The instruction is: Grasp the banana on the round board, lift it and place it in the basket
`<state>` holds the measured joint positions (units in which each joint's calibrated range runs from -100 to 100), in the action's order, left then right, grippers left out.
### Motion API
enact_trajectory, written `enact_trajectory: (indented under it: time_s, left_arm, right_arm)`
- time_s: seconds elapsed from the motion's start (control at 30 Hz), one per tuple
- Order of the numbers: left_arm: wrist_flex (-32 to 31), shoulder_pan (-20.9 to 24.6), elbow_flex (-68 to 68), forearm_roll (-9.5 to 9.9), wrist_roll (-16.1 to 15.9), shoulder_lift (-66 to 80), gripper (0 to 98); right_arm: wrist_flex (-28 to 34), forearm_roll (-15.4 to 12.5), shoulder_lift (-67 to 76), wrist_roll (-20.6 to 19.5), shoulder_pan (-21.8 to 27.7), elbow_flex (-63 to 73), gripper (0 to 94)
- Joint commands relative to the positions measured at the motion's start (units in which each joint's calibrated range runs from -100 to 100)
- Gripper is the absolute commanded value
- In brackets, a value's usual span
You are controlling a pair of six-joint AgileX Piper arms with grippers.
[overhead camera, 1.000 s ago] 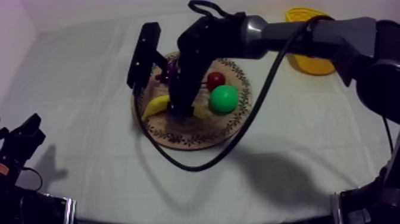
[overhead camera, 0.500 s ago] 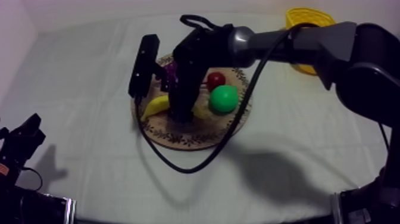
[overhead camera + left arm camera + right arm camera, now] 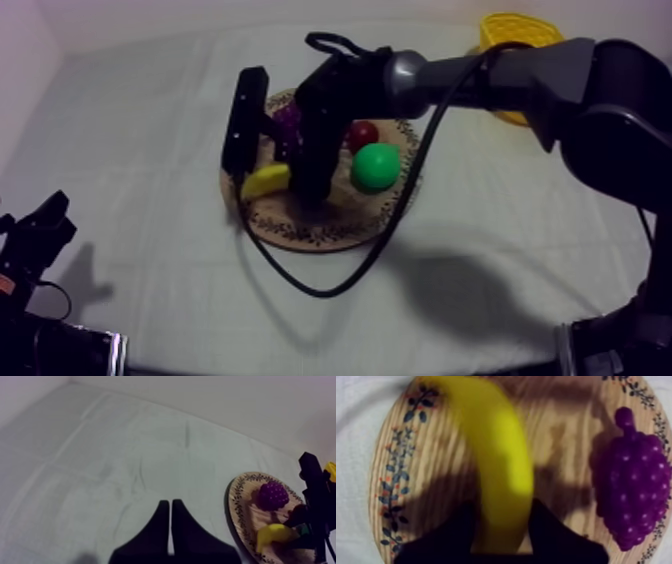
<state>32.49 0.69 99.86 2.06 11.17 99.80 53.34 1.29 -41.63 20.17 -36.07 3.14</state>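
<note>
Right tool (image 3: 503, 531) closes around banana (image 3: 496, 461), seemingly just above board (image 3: 401, 491).

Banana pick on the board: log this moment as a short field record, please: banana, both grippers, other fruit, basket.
banana: not yet held, on the wooden board
right gripper: closing on banana
left gripper: shut on nothing, low at the left of the table, apart from the board
also on board: grapes, small red fruit, green fruit
yellow basket: far right side of the table
</note>
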Motion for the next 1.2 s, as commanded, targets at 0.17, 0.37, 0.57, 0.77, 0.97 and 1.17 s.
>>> enact_trajectory:
  time_s: [0.17,0.37,0.57,0.77,0.97,1.17]
  left_arm:
    - [0.0,0.0,0.0,0.01,0.0,0.0,0.1]
    - [0.0,0.0,0.0,0.01,0.0,0.0,0.1]
    - [0.0,0.0,0.0,0.01,0.0,0.0,0.1]
    - [0.0,0.0,0.0,0.01,0.0,0.0,0.1]
    - [0.0,0.0,0.0,0.01,0.0,0.0,0.1]
    - [0.0,0.0,0.0,0.01,0.0,0.0,0.1]
  right_arm:
    - [-0.4,-0.3,0.4,0.0,0.0,-0.2,17.9]
    - [3.3,-1.0,3.6,1.3,0.5,0.9,13.5]
    - [10.4,-2.0,8.7,2.9,2.5,6.1,13.0]
    - [17.3,-2.4,12.4,3.1,6.6,14.8,15.7]
    - [22.3,-2.1,14.3,2.4,11.9,23.5,15.9]
    - [25.4,-1.3,14.4,1.1,17.8,30.1,14.9]
